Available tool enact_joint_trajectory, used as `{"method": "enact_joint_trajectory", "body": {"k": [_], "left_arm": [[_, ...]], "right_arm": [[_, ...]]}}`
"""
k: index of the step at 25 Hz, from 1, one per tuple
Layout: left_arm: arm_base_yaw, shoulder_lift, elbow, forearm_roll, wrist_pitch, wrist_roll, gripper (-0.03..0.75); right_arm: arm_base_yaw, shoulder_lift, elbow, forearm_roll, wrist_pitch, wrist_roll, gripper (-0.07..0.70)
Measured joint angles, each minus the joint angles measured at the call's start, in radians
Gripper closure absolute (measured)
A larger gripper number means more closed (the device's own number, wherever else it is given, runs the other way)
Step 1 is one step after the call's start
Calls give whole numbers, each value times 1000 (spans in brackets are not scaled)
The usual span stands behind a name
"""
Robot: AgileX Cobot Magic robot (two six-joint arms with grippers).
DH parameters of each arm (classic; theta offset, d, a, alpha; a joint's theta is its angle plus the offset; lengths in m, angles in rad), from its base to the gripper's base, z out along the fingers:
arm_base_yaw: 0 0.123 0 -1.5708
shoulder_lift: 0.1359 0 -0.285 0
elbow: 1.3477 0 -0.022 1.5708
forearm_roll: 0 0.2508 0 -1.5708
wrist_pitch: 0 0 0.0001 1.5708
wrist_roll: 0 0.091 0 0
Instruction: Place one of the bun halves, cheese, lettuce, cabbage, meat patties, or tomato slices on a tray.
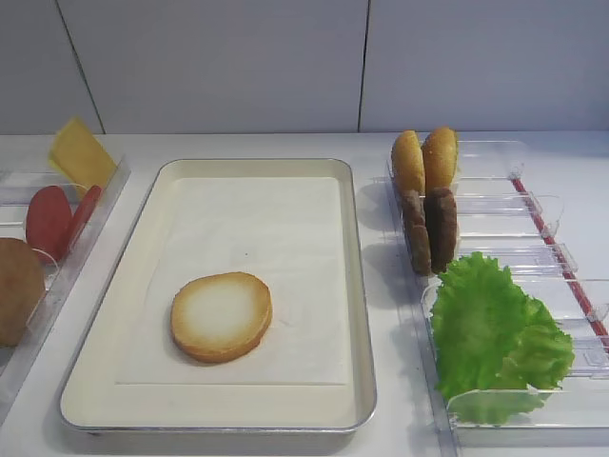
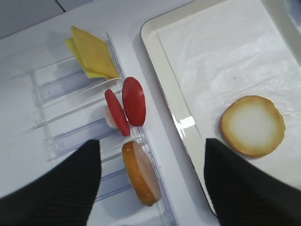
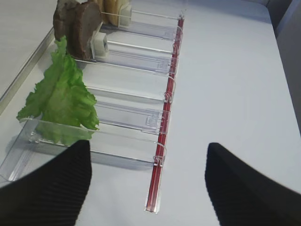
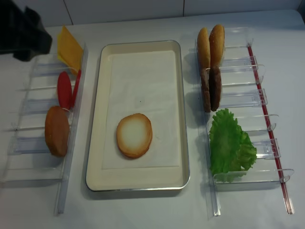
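Observation:
A bun half (image 1: 221, 316) lies cut face up on the tray (image 1: 105, 381), near its front left, on the white liner. In the left holder stand the cheese (image 4: 69, 47) and tomato slices (image 4: 65, 89). The right holder carries the meat patties (image 4: 210, 89) and lettuce (image 4: 228, 143). Cabbage is out of view. My left gripper (image 2: 151, 143) is open and empty, hovering over the left holder beside the tray's left rim. My right gripper (image 3: 148, 143) is open and empty above the front end of the right holder, with the lettuce (image 3: 63, 96) to its left.
A darker brown domed bun (image 4: 57, 131) stands on edge in the left clear holder (image 4: 28, 143). Two golden-orange buns (image 4: 210, 45) stand at the back of the right holder, which has a red strip (image 4: 271, 138) along its outer edge. The left arm's dark bulk (image 4: 21, 28) is at the top left.

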Motion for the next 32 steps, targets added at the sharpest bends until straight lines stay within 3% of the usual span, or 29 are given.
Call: {"method": "enact_joint_trajectory", "body": {"k": [5,21,32], "left_arm": [[0,-155,66,0,6,-19,258],[0,-690,409,0,17,-99,258],[0,-969,630,-22,23,-129,258]], "right_arm": [[0,0,0,0,0,0,113],[0,0,0,0,0,1,113],[0,0,0,0,0,-1,113]]}}
